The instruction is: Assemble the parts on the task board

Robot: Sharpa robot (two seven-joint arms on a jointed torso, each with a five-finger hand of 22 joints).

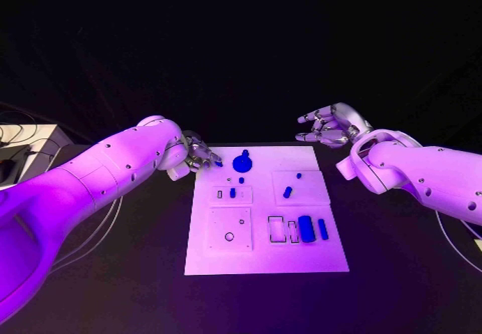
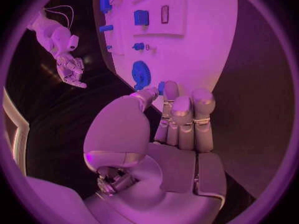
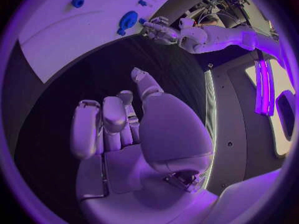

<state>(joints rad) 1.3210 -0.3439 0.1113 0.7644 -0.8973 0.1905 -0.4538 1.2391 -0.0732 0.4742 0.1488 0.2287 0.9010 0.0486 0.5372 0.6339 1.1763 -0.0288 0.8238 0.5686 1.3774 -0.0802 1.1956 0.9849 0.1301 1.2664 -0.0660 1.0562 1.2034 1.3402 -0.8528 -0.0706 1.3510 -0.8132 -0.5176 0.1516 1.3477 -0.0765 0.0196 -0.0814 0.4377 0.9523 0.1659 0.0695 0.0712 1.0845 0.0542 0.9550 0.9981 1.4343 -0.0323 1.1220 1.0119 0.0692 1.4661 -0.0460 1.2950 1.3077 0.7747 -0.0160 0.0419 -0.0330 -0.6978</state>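
Observation:
The white task board (image 1: pixel 263 254) lies in the middle of the black table. My left hand (image 1: pixel 198 154) hovers at its far left corner and pinches a small blue part (image 2: pixel 161 88) between the thumb and a finger. Just beside those fingertips a round blue part (image 1: pixel 242 164) sits on the board. Several more blue parts lie on it: a short peg (image 1: pixel 288 191), a small block (image 1: pixel 233 193) and a thick bar (image 1: pixel 305 228) beside a thin one (image 1: pixel 322 227). My right hand (image 1: pixel 329 125) hangs over the table beyond the far right corner, fingers apart, holding nothing.
A pale box with cables (image 1: pixel 25 142) stands at the table's left edge. Bare black table (image 1: pixel 402 264) surrounds the board on the near and right sides.

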